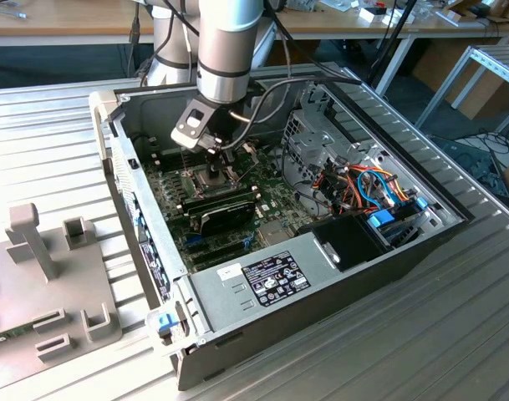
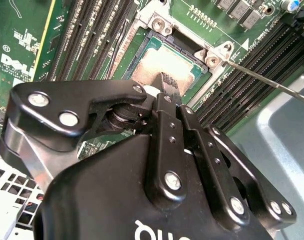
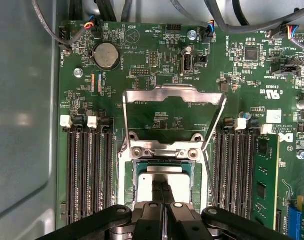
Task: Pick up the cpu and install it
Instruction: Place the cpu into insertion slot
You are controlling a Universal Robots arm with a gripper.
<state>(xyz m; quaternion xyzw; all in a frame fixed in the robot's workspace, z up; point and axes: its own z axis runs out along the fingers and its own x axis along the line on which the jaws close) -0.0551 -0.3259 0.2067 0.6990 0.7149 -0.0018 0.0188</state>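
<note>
cpu (image 3: 182, 184): lies flat in the socket (image 3: 164, 164), directly under the hand's tips.
hand (image 3: 162, 185): fingers pressed together, nothing pinched; tips at the chip's top, contact uncertain.
socket frame (image 3: 174, 95): hinged up beyond the hand, unclamped.
progress: you can log the chip as placed; the frame is not yet closed.

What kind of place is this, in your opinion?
Probably a robotics lab or test workshop: a robot arm reaches into an open computer case that lies on a slatted metal table, with wooden benches behind.
</note>
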